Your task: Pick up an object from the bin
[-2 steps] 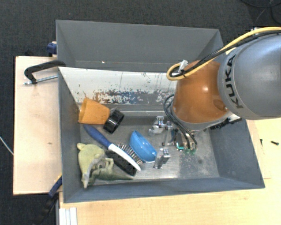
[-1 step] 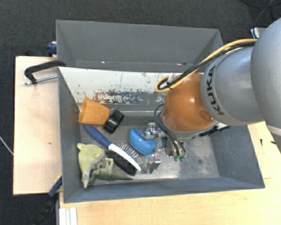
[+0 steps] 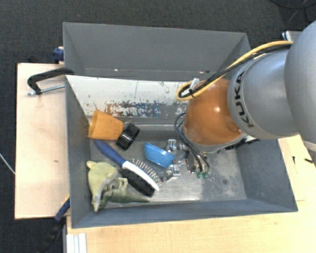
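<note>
A grey robot arm with an orange wrist cover reaches from the right into a grey metal bin point(image 3: 147, 49). Its gripper point(image 3: 182, 161) is low over the bin floor, near the middle. Whether the gripper is open or closed cannot be made out under the wrist cover and cables, and nothing can be seen in its hold.

Nearest to it lies a small light-blue plastic piece point(image 3: 158, 154), just beside the gripper on the left and seemingly touching its metal parts. Whether the gripper has any grasp on this piece cannot be told.

Left of the blue piece, a brush point(image 3: 138, 179) with a blue handle and a black head of white bristles lies slantwise, with its head pointing toward the bin's front wall. A floppy yellow-green soft toy point(image 3: 101, 179) rests in the front left corner, touching the brush head. Farther back on the left, an orange cup point(image 3: 105, 126) lies on its side, with a small black block point(image 3: 128, 135) touching it on the right.
</note>
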You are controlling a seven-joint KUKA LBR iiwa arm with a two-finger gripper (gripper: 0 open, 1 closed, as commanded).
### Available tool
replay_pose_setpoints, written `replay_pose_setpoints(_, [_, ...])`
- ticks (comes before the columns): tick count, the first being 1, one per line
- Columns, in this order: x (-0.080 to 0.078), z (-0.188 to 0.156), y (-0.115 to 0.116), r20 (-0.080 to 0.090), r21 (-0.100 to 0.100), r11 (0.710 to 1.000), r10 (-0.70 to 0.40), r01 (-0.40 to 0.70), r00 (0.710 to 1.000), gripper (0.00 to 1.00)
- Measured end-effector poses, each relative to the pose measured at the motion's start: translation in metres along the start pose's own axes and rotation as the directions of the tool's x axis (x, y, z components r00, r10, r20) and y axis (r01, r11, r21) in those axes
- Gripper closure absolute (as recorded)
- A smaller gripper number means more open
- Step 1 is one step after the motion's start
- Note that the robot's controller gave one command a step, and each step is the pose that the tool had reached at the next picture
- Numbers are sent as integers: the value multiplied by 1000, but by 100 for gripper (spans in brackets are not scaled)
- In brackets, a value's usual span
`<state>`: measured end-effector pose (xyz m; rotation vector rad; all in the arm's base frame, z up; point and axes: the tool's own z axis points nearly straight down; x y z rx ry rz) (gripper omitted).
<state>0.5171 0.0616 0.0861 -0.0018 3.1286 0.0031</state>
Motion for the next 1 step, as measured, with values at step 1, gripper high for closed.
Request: replay_pose_setpoints(1, [-19,-136,12,2,-1,995,-100,100,995,100])
